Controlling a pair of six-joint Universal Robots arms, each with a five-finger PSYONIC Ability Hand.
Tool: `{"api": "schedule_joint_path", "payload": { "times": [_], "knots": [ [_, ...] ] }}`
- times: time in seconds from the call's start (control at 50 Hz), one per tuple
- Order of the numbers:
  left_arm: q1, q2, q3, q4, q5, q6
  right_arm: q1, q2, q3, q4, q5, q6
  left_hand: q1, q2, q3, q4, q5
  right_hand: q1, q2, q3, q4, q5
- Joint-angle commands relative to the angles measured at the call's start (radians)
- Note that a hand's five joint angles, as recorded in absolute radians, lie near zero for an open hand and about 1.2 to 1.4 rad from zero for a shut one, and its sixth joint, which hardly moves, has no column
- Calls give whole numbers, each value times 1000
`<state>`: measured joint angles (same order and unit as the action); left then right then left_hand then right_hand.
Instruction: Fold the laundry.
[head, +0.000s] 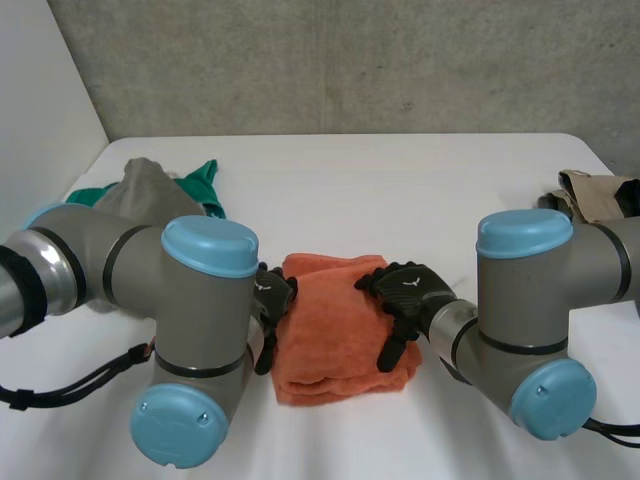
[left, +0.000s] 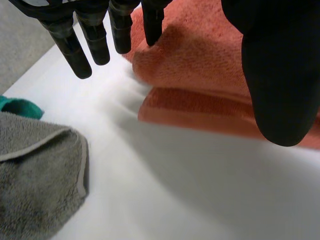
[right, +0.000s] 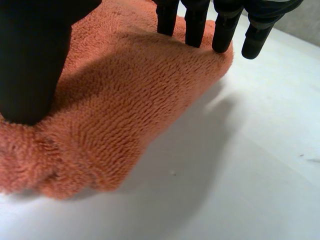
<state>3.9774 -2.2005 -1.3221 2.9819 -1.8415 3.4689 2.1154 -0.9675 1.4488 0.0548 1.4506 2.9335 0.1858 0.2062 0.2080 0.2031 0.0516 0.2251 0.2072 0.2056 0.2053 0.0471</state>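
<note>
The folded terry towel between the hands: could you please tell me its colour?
Orange, a salmon-like shade; the terry towel shows best in the right wrist view.

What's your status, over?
Left hand open, at left edge of orange towel. Right hand open, flat on its right side. Towel folded. Grey cloth apart, far left.
</note>
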Motion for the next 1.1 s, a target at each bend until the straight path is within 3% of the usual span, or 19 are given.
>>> {"api": "schedule_joint_path", "payload": {
  "times": [0.02, 0.14, 0.24, 0.36, 0.48, 0.56, 0.64, 0.8, 1.1],
  "knots": [
    [0, 83, 1, 20, 13, -76, 5, -80, 33, -41, 25, -37, -11, -32, -33, -29, -52, -51, -33, -31, -31, -47],
    [52, 197, 1, 26, 60, -122, 20, -201, 82, -87, 70, -79, -11, -32, -33, -29, -52, -51, -33, -31, -31, -47],
    [111, 292, -9, 29, 160, -149, 51, -301, 166, -165, 132, -171, -11, -32, -33, -29, -52, -51, -33, -31, -31, -47],
    [164, 396, -23, 22, 451, -194, 103, -385, 335, -341, 172, -295, -11, -32, -33, -29, -52, -51, -33, -31, -31, -47],
    [197, 461, -37, -3, 785, -252, 205, -379, 496, -469, 180, -286, -11, -32, -33, -29, -52, -51, -33, -31, -31, -47],
    [189, 472, -31, -27, 913, -278, 262, -334, 550, -551, 197, -251, -11, -32, -33, -29, -52, -51, -33, -31, -31, -47],
    [171, 473, -22, -44, 950, -283, 291, -266, 573, -634, 205, -240, -11, -32, -33, -29, -52, -51, -33, -31, -31, -47],
    [114, 463, -16, -47, 938, -274, 301, -137, 562, -799, 208, -298, -11, -32, -33, -29, -52, -51, -33, -31, -31, -47],
    [86, 433, -16, -37, 900, -272, 287, -33, 495, -909, 245, -413, -11, -32, -33, -29, -52, -51, -33, -31, -31, -47]
  ]
}}
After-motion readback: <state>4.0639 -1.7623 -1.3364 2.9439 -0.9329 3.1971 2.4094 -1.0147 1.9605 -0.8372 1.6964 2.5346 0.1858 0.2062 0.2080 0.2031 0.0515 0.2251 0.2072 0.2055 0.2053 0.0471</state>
